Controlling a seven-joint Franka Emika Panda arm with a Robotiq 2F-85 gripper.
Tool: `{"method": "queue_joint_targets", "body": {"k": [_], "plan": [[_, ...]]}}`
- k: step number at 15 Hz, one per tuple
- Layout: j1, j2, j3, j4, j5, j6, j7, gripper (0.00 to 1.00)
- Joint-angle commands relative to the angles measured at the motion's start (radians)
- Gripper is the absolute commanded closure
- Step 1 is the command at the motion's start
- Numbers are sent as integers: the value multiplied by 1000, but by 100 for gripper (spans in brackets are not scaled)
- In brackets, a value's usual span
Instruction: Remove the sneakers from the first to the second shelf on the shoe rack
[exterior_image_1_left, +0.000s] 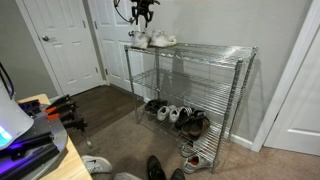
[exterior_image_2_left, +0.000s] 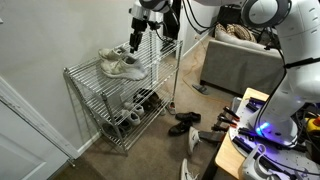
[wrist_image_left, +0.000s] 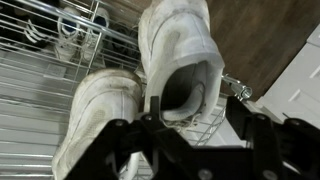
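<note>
white door (exterior_image_1_left: 65, 45), grey couch (exterior_image_2_left: 240, 65), black floor shoes (exterior_image_2_left: 185, 122)

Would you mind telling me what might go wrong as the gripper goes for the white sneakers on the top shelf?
1. The two white sneakers lie side by side, seemingly touching; the open gripper closing on one heel may nudge the other.
2. Their heels sit near the edge of the wire shoe rack, so a push could tip one onto the floor.
3. A finger lowered too far might snag the shelf wires.
</note>
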Motion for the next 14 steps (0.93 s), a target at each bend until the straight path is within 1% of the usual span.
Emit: {"method": "queue_joint_targets", "body": {"k": [1,4,7,11,14], "plan": [[14,11,6,-34,18,131,8,2],[22,51,19,-24,0,224,-28,0],[36,88,13,-19,-10,339,7,0],[41,104,19,-57,-35,547,-31,0],[52,103,16,-90,-88,655,-35,0]]}}
